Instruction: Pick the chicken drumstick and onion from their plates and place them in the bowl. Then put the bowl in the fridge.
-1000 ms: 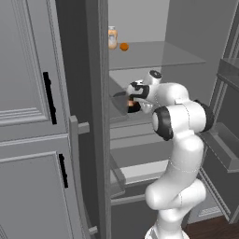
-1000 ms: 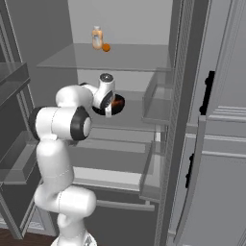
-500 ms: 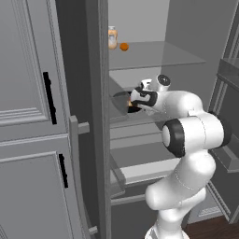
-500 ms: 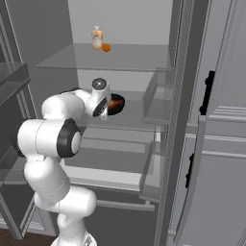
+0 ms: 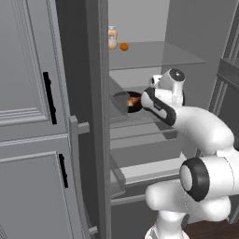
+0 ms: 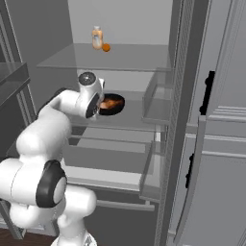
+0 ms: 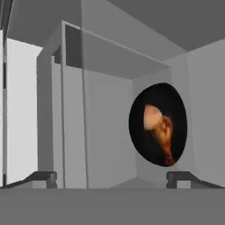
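Bowl on fridge shelf, hand view reveals drumstick, onion inside

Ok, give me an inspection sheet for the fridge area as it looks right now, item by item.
Surface: a clear glass shelf in the open fridge, carrying the bowl.
Job's things: black bowl stands on that shelf; chicken drumstick and onion lie inside it.
Clutter: a pale bottle and an orange fruit on the shelf above.
Grippers: claw open, fingers spread wide, holding nothing, short of the bowl and apart from it.
Cables: nothing seen.
Surroundings: grey panelled cabinet doors with a black bar handle; door bins on the open fridge door at the right.
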